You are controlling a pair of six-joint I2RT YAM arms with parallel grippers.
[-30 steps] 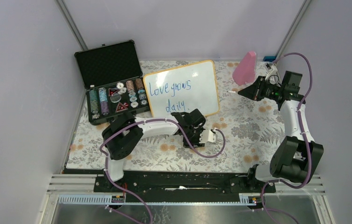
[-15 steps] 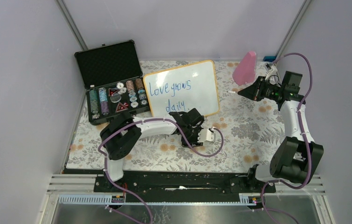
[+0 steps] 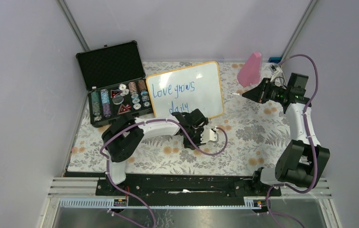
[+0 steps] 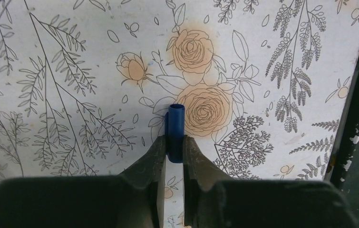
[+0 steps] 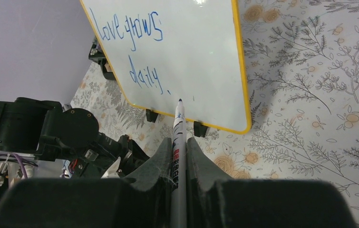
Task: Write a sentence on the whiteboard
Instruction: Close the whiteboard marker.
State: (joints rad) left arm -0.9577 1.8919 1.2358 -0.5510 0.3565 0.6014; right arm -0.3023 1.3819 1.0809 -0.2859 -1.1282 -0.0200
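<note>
Standing upper centre, the whiteboard (image 3: pixel 206 90) looks light, stiff and tippy (grasp an edge); right gripper (image 5: pixel 179 140) pinches the marker (image 5: pixel 179 118), left gripper (image 4: pixel 175 145) the blue cap (image 4: pixel 176 118).

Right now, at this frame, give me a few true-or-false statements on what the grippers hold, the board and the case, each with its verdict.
1. The right gripper is shut on a marker. True.
2. The marker's tip touches the whiteboard. False: the top view shows it held off the board's right edge, over the tablecloth.
3. The left gripper is open and empty. False: it is shut on a blue cap.
4. The sentence is in blue, on two lines. True.
5. The black case is closed. False: its lid stands open, with chips showing.
</note>
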